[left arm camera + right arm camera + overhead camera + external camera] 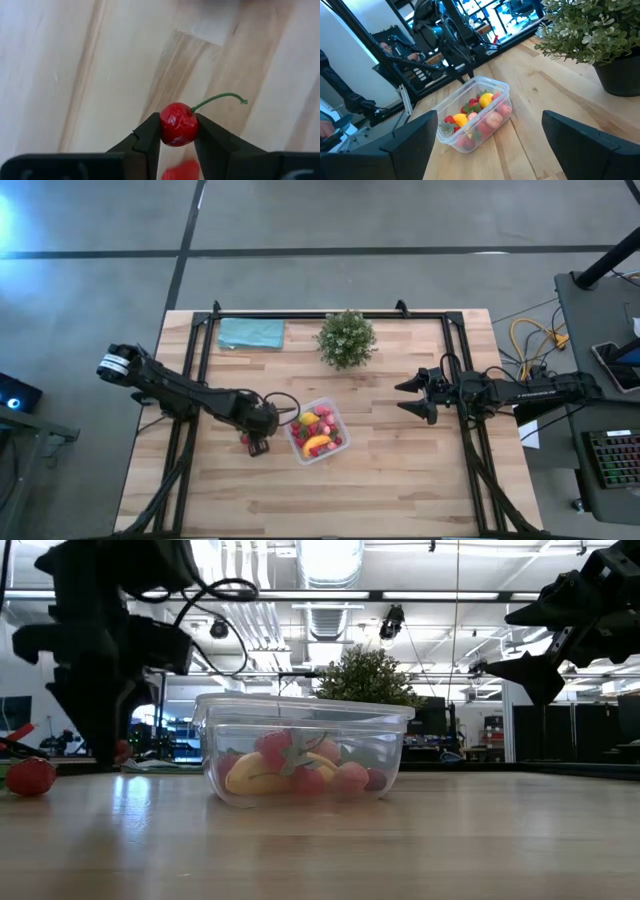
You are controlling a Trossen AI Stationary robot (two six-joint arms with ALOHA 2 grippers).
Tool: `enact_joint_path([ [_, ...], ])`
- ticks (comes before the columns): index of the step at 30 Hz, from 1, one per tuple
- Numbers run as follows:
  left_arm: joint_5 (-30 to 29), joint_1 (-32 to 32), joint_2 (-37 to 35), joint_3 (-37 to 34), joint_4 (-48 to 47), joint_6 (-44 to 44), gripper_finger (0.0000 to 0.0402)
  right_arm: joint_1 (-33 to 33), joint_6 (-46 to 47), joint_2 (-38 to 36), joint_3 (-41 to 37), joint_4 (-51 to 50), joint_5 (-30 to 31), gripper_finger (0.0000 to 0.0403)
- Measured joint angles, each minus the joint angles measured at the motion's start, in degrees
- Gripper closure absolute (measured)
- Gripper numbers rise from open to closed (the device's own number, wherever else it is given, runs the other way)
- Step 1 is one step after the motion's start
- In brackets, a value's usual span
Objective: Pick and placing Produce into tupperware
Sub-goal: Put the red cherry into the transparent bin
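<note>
A small red cherry (178,124) with a curved green stem (220,96) sits between the fingers of my left gripper (258,444), just left of the tupperware (317,432). The tupperware is a clear, rounded-square tub standing on the wooden table; it holds several red and pink fruits, a lemon and a banana (472,120). Another red fruit (30,776) lies on the table by my left gripper. My right gripper (415,398) hangs level and wide open above the table's right half, its fingers toward the tub. My left gripper pinches the cherry by its two opposite sides (167,126) between the tips of its two fingers (150,136). The fingers come steeply from above, pointing down. The stem sticks out free to one side. The cherry seems a little clear of the tabletop.
A bushy green potted plant (346,338) stands behind the tub, and a flat teal cloth (251,333) lies at the far left. A black frame (330,314) runs along the table's far edge and sides. Bare wood lies toward the near edge (330,500).
</note>
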Motion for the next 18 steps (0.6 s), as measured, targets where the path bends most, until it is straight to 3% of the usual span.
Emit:
enact_joint_path([
  [10,0.2,0.1,-6.3,9.0,-8.3,1.3,0.0315,0.0,0.0,0.0,0.0,0.0,0.0,0.0055],
  [18,-0.8,2.2,-5.5,15.0,-0.7,6.3,0.0315,0.0,0.0,0.0,0.0,0.0,0.0,0.0057],
])
